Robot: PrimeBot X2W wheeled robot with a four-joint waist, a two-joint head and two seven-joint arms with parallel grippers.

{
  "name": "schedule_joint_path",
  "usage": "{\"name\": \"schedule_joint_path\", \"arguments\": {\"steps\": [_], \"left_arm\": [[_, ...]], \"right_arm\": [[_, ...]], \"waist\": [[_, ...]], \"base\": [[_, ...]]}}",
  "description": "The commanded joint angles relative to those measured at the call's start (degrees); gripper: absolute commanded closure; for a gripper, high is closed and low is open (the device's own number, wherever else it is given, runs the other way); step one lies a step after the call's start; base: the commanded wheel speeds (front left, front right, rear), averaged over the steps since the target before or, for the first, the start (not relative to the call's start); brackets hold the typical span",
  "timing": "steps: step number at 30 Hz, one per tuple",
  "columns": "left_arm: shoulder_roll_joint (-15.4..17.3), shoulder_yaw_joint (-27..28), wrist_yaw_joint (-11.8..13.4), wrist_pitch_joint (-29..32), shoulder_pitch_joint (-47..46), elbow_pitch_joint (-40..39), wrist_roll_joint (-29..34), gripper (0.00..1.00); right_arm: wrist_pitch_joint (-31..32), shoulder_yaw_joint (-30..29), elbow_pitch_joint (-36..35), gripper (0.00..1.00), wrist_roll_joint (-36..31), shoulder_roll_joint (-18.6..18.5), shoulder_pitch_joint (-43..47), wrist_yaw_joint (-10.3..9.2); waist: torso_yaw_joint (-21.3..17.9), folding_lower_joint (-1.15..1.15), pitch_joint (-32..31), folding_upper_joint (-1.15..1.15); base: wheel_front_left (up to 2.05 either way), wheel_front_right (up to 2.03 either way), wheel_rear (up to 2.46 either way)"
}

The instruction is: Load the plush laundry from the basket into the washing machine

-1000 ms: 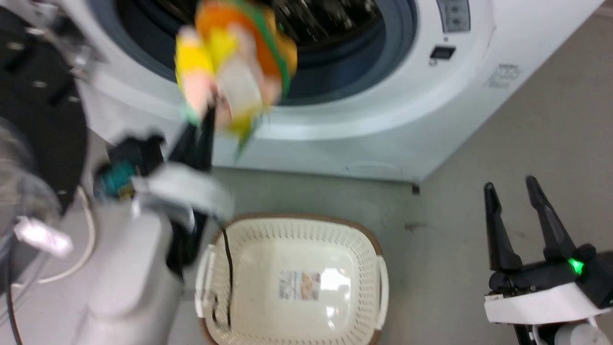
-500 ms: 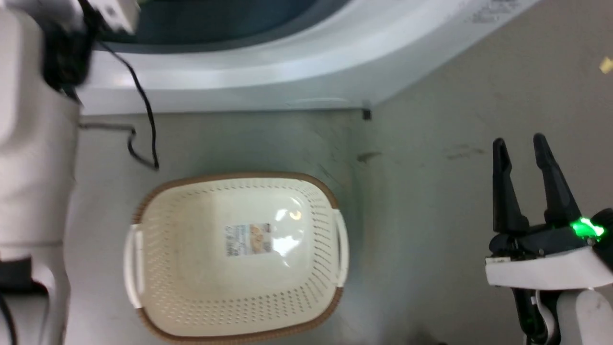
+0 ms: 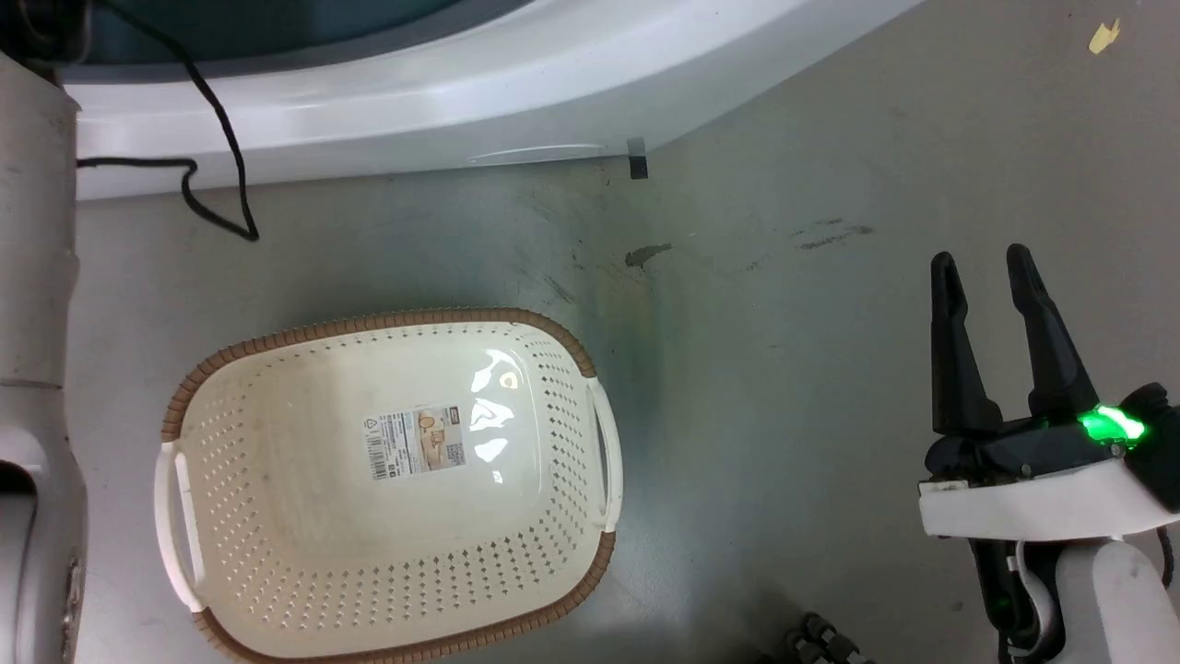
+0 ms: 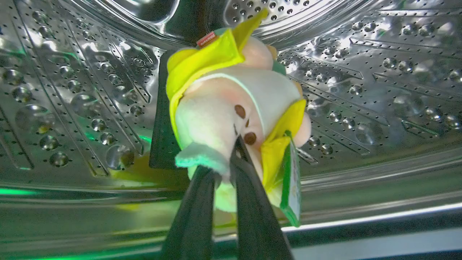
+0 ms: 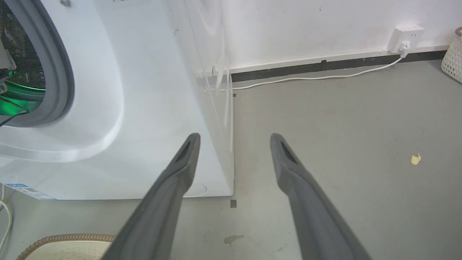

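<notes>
The left gripper (image 4: 226, 162) has its two long dark fingers pinched tight on the plush laundry (image 4: 231, 97), a small soft toy with a pale pinkish head and yellow cloth pieces. It holds the toy up inside the perforated steel drum (image 4: 72, 90) of the large white front-loading washing machine (image 3: 415, 92). The pale left forearm (image 3: 32, 277) reaches away along the left edge. The right gripper (image 3: 979, 263) hovers over the grey floor with its fingers spread, gripping nothing. It is to the right of the cream perforated plastic basket (image 3: 369, 323) with a brown woven-look rim.

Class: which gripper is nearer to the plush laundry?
Left. The left gripper is shut on the plush laundry inside the drum; the right gripper is open outside the washing machine, over the floor.
</notes>
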Motion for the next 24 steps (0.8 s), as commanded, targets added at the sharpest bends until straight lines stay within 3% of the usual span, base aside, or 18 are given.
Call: {"name": "schedule_joint_path", "arguments": {"steps": [1,2,4,7,15,19,24], "left_arm": [[-0.2,0.0,0.2,-0.4,-0.5,0.6,0.1,1.00],[-0.2,-0.1,0.0,-1.0,-0.3,1.3,0.1,1.00],[-0.3,-0.3,-0.4,-2.5,0.4,2.6,0.1,0.00],[-2.2,0.9,-0.9,-5.9,2.8,4.7,-2.1,0.00],[-6.9,-0.5,-5.9,-21.2,15.1,5.6,-4.4,0.00],[-8.9,-1.3,-6.8,-28.0,25.0,2.6,-6.3,0.00],[-10.0,-1.5,-6.6,-30.3,39.8,-6.1,-6.5,0.00]], "right_arm": [[-0.3,-0.1,0.1,0.00,0.4,0.0,-1.2,-0.04],[-0.3,-0.3,0.2,0.00,0.2,0.0,-1.2,-0.04],[-0.3,-0.7,0.3,0.00,-0.3,0.0,-1.2,-0.04],[-0.3,-1.9,0.4,0.00,-1.7,0.0,-0.6,-0.04],[-0.3,-4.4,0.0,0.00,-7.3,0.0,2.7,-0.04],[-0.3,-5.6,0.5,0.00,-9.6,0.0,5.6,-0.04],[-0.3,-5.6,1.1,0.00,-11.7,0.0,9.7,-0.04]], "waist": [[0.2,-0.01,-0.4,0.00],[0.3,-0.01,-0.8,0.00],[0.8,-0.01,-2.1,0.00],[2.6,-0.01,-5.4,0.00],[8.3,-0.01,-18.6,0.00],[11.1,-0.01,-26.1,0.00],[14.4,-0.01,-33.3,0.00]], "base": [[0.00,0.00,0.00],[0.00,0.00,0.00],[0.00,0.00,0.00],[0.00,0.00,0.00],[0.00,0.00,0.00],[0.00,0.00,0.00],[0.00,0.00,0.00]]}}
